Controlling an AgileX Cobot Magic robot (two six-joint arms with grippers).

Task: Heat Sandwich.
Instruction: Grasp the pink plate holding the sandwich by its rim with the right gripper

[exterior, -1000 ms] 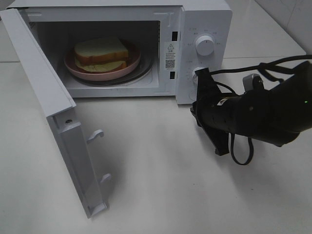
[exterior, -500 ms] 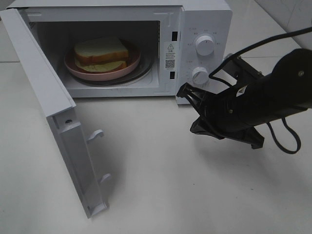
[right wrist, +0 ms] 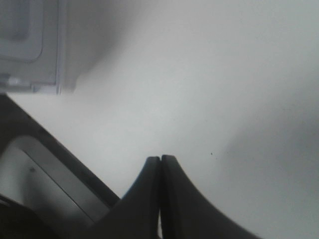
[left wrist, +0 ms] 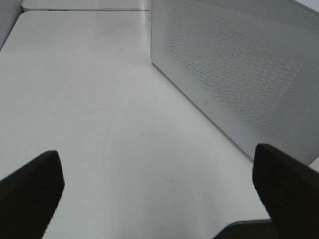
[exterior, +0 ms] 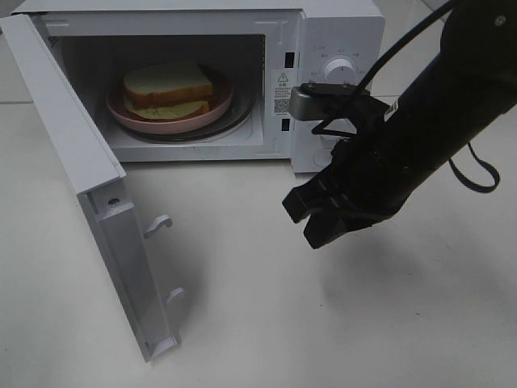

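1. One sandwich (exterior: 168, 87) sits on one pink plate (exterior: 121, 113) inside the single microwave (exterior: 339, 32), upper left of the high view. Neither has shifted in the last second.
2. The one door (exterior: 89, 186) hangs wide open down the left of the frame, as before, with two latch hooks (exterior: 160, 224) showing.
3. The change is on my side. The right tool (exterior: 308, 220), pressed together and carrying nothing, has left the lower dial. It has swung to mid-frame and now hangs over the worktop (exterior: 258, 323).
4. My reading is that the dial work is done or broken off. Heating cannot start until that door is shut, so closing it looks like the next job.
5. One dial (exterior: 339, 71) shows, and my arm covers the lower one. There are two tools. The left tool (left wrist: 158, 186) is spread wide, empty, above bare worktop.
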